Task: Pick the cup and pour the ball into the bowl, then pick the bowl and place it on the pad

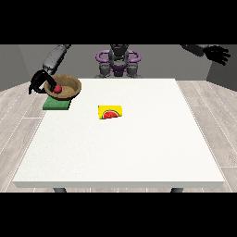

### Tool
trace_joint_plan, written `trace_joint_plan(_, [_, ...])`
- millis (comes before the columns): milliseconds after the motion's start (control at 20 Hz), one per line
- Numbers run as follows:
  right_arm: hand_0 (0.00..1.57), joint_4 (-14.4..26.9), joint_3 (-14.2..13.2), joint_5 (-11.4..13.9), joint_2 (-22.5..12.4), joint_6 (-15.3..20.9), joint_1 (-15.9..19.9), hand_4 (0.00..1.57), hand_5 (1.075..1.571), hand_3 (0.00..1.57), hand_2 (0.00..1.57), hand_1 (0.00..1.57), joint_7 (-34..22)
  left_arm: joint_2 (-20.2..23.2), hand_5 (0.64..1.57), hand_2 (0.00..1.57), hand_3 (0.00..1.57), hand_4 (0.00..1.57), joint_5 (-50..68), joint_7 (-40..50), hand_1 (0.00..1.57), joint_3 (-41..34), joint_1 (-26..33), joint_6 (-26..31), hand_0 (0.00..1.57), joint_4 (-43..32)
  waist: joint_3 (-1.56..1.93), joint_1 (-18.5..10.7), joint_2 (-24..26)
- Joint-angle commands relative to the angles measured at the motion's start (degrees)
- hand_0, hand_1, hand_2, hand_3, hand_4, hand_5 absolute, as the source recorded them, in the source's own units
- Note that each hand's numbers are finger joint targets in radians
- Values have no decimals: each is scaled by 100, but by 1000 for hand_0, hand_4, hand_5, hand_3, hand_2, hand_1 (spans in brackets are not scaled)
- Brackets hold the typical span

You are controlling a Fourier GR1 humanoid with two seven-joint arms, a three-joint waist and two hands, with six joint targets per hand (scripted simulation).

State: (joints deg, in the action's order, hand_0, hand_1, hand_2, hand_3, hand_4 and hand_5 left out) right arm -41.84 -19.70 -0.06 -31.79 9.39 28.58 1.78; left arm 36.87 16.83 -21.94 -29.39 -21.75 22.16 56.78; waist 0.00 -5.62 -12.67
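A brown bowl point(66, 86) with a red ball point(57, 88) inside it is at the table's far left, just over the far edge of the green pad point(56, 105). Whether the bowl rests on the pad or hangs slightly above it, I cannot tell. The black hand at the view's left point(37, 82) has its fingers curled round the bowl's left rim. A yellow cup point(110, 112) with a watermelon picture lies on its side near the table's middle. The hand at the view's right point(216, 53) is raised high beyond the table's far right corner, fingers spread, holding nothing.
The white table point(125, 152) stretches towards the camera. The robot's torso point(118, 62) stands behind the far edge.
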Motion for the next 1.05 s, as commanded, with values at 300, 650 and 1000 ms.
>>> trace_joint_plan(300, [614, 937, -376, -113, -493, -84, 303, 0, 1520, 1057, 681, 614, 86, 326, 1548, 0, 0, 1174, 215, 54, 0, -124, -78, 233, 0, 69, 5, -77, -333])
trace_joint_plan(650, [0, 1120, -185, -17, -403, -136, 604, 0, 1369, 119, 0, 0, -290, -504, 1567, 0, 0, 1078, -145, 267, 0, 554, 139, -225, 0, 685, 9, -150, 295])
trace_joint_plan(1000, [0, 502, 208, -101, -177, -951, 1083, 476, 1434, 0, 0, 0, -966, -1030, 1559, 0, 0, 902, -404, 1273, 0, 1085, 200, -716, 0, 542, -7, 366, 1928])
